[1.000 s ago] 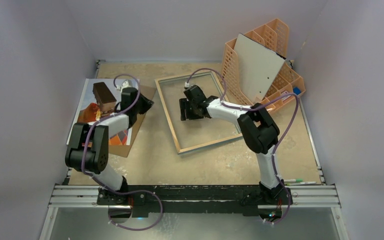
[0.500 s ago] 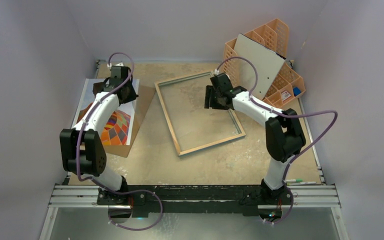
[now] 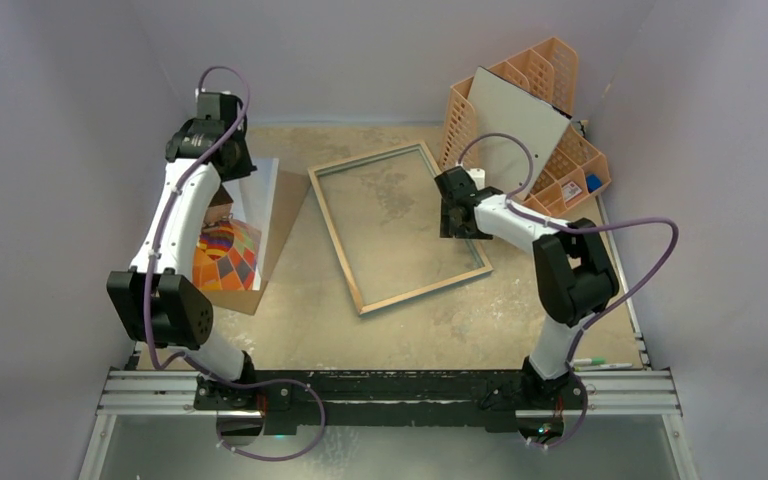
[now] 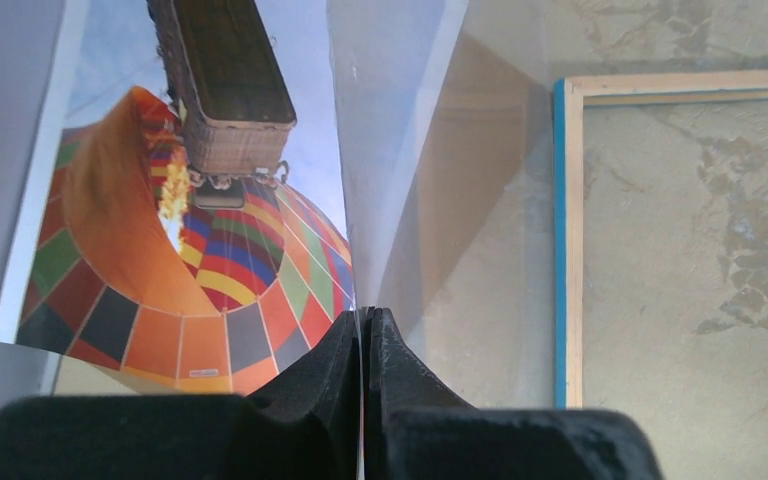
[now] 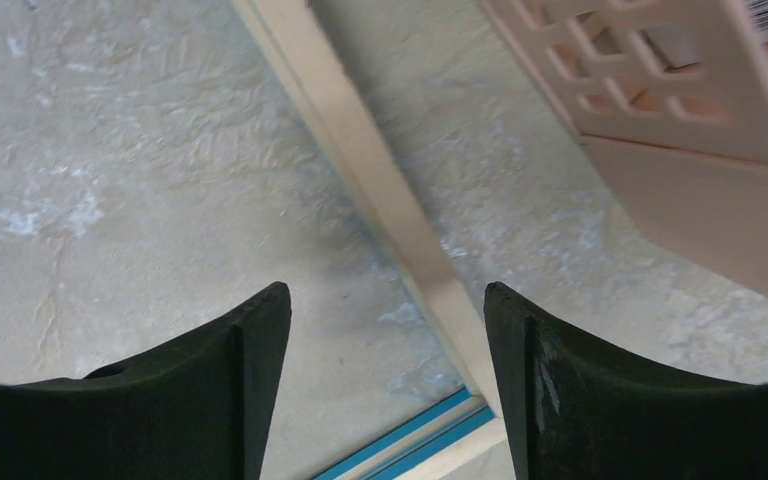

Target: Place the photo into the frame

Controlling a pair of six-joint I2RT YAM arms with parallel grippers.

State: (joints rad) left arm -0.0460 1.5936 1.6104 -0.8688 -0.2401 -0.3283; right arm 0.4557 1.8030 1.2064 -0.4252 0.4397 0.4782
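Note:
The photo [image 3: 222,255], a hot-air balloon print, lies flat at the left on the brown backing. My left gripper [image 3: 230,168] is raised near the left wall and shut on a clear sheet's edge. In the left wrist view the fingers [image 4: 362,330] pinch the sheet, with the balloon print [image 4: 190,230] to their left. The frame [image 3: 425,287] lies flat mid-table, wood rim up, with a blue edge showing [image 4: 560,230]. My right gripper [image 3: 452,222] is open and empty over the frame's right rim [image 5: 360,170]; the rim runs between its jaws [image 5: 385,295].
A brown hardboard backing [image 3: 278,235] lies under the photo. An orange lattice organiser [image 3: 560,60] stands at the back right, close to my right gripper [image 5: 680,100], with a grey-white board [image 3: 515,135] leaning in it. Pens [image 3: 595,362] lie at the near right edge.
My left gripper has risen and moved toward the far left corner, lifting the clear sheet's edge. My right gripper has moved from over the glass to the frame's right rim.

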